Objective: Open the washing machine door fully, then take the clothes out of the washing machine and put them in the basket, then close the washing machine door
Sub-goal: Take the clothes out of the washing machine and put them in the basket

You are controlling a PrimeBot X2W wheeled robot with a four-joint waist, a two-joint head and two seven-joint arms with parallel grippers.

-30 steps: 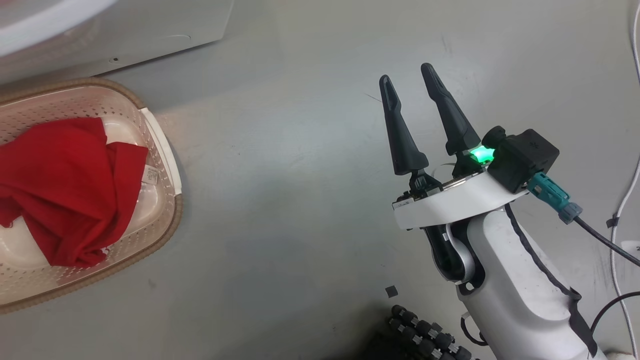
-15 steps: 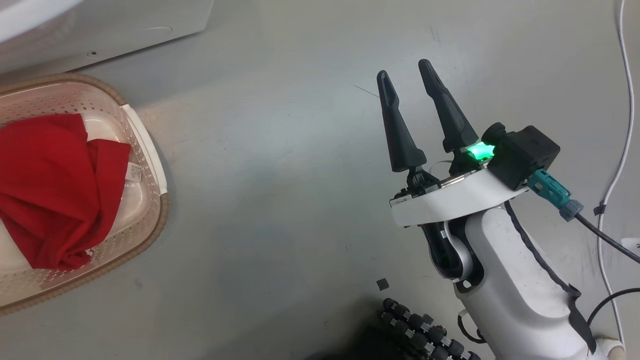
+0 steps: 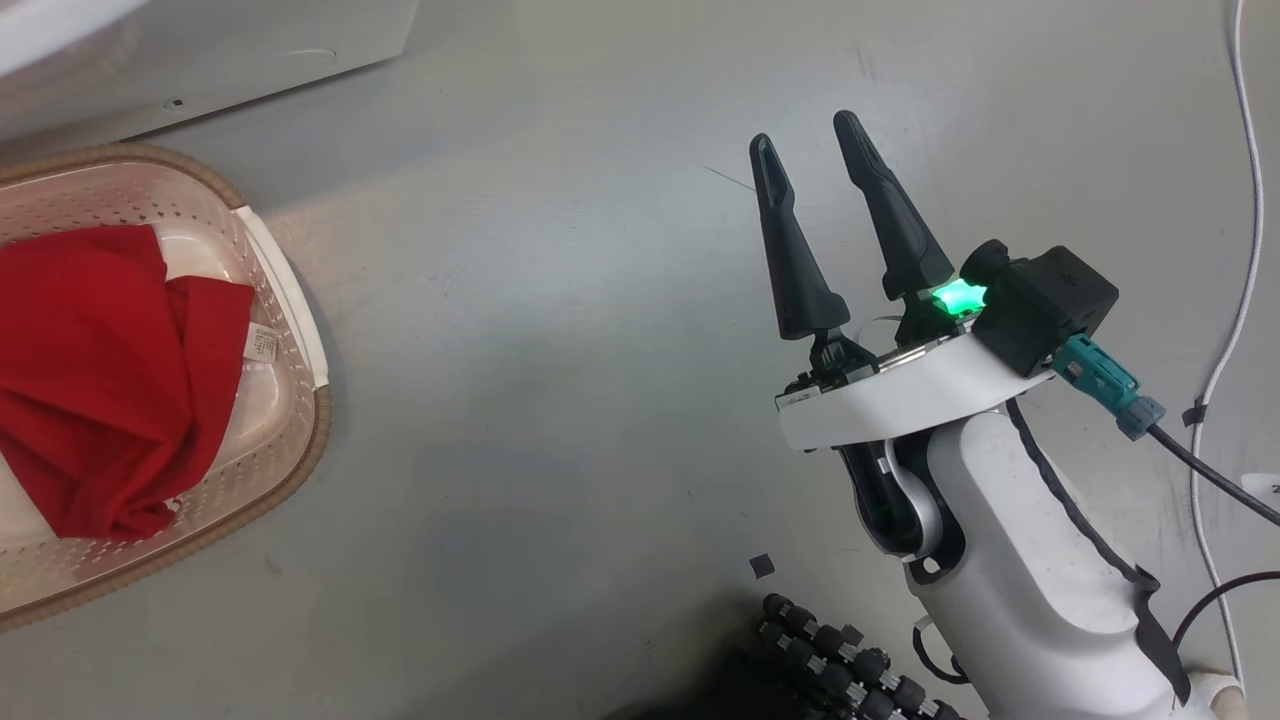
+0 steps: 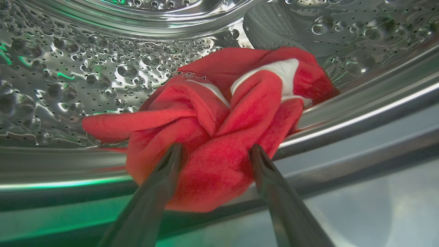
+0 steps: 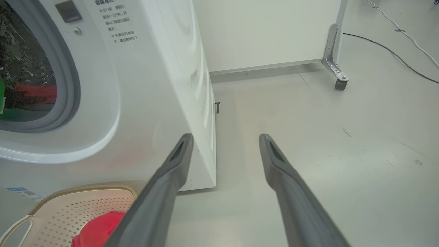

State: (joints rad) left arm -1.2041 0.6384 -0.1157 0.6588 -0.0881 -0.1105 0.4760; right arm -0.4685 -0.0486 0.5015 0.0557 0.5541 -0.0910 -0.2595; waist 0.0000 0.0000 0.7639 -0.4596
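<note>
— Closure is just being made at the left hand [image 4: 216, 146]: spread wide a moment ago, its fingers [image 4: 158, 181] are now closing on the garment [image 4: 219, 113] from both sides.
— Is the garment taken to be held, then?
— It is not judged so yet. A fold of red cloth lies between the fingers, near the front lip of the drum [image 4: 68, 85], with the rest of the bundle lying farther in on the steel.
— And the right hand [image 3: 802, 130]?
— It is left spread, with nothing between its fingers, over bare floor [image 3: 550, 450] to the right of the machine [image 5: 154, 85]. Nothing about it has been altered; the slight drift in the head view is put down to the camera.
— What is meant by that for the task?
— The next removal can be counted as begun. One red piece [image 3: 100, 380] is already laid in the basket [image 3: 322, 420], which is set on the floor at the left, just in front of the machine. The garment is yet to be drawn out through the mouth [image 5: 72, 89] and carried there.
— What should be watched?
— Soft cloth may be snagged on the mouth or lost from a shallow pinch, so a slow pull is advised. The door is to be closed only after that.
</note>
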